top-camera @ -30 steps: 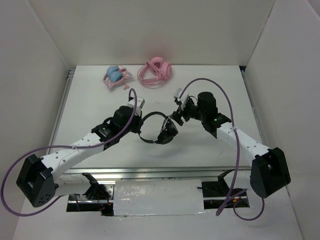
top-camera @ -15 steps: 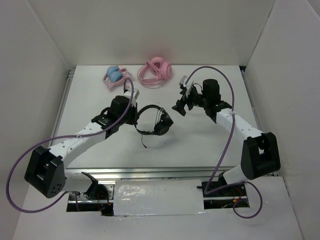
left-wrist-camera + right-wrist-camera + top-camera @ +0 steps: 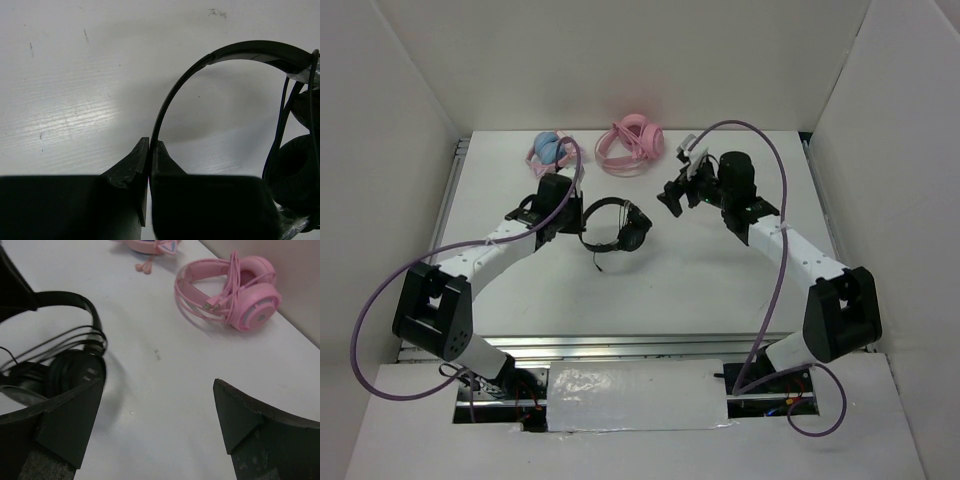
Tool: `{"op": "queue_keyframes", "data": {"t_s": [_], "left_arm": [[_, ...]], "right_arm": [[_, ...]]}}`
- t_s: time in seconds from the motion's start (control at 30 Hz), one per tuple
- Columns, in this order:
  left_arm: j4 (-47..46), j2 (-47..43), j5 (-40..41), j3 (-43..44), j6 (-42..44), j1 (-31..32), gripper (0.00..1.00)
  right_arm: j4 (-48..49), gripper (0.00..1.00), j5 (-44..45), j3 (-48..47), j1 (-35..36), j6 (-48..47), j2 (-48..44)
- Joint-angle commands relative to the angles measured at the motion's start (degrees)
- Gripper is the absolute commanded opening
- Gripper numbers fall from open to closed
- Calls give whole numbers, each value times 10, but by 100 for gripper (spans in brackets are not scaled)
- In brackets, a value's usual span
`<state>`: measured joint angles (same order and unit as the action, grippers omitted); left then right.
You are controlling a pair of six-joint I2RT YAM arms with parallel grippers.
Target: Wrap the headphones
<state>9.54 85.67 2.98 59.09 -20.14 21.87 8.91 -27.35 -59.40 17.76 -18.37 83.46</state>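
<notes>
Headphones (image 3: 632, 236) clamped by headband between left fingers (image 3: 157, 162), right fingers (image 3: 70, 412) spread wide, empty, just beside them

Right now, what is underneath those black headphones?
Under the black headphones only bare white table and their shadow show. The left gripper pinches the band. Anything beneath the ear pads is hidden by them.

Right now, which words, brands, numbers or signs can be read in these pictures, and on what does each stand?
None is readable.
Pale marks on the black headphones earcup: too blurred.
Grey mark on the all-pink headphones earcup: too blurred.
</notes>
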Motion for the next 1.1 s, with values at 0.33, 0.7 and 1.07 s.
{"op": "queue_keyframes", "data": {"t_s": [0.33,0.7,1.07], "left_arm": [[94,43,108,68,-82,17,0],[182,12,158,64,-130,55,0],[224,-26,173,52,-152,77,0]], "right_arm": [[-249,89,56,-201,197,153,51],[-317,70,39,-242,268,130,145],[-297,60,65,-209,305,183,166]]}}
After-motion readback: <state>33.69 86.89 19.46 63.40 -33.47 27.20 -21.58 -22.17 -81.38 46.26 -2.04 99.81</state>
